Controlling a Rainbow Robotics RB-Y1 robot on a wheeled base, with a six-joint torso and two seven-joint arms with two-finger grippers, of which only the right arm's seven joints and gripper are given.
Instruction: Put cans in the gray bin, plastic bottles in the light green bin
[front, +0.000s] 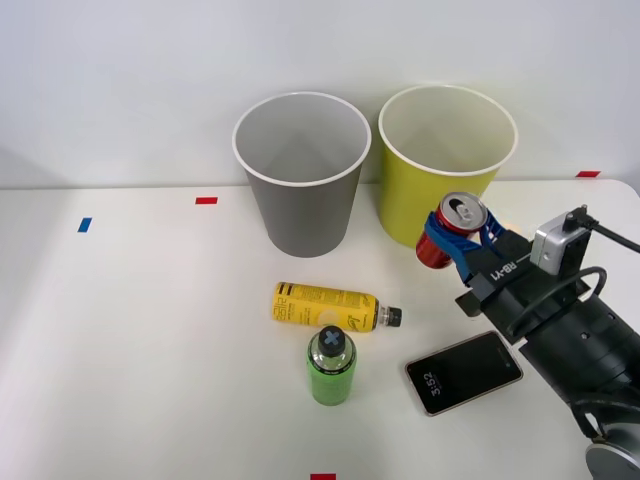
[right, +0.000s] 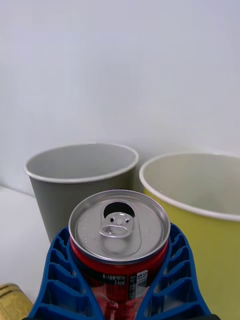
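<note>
Holding the red can (front: 452, 233) upright, your right gripper (front: 455, 243) is clamped round its sides, raised in front of the light green bin (front: 447, 165). The gray bin (front: 301, 172) lies to the robot's left of it, mouth open, so you must cross the gray rim; both bottles (front: 330, 337) lie lower, clear of that path.
</note>
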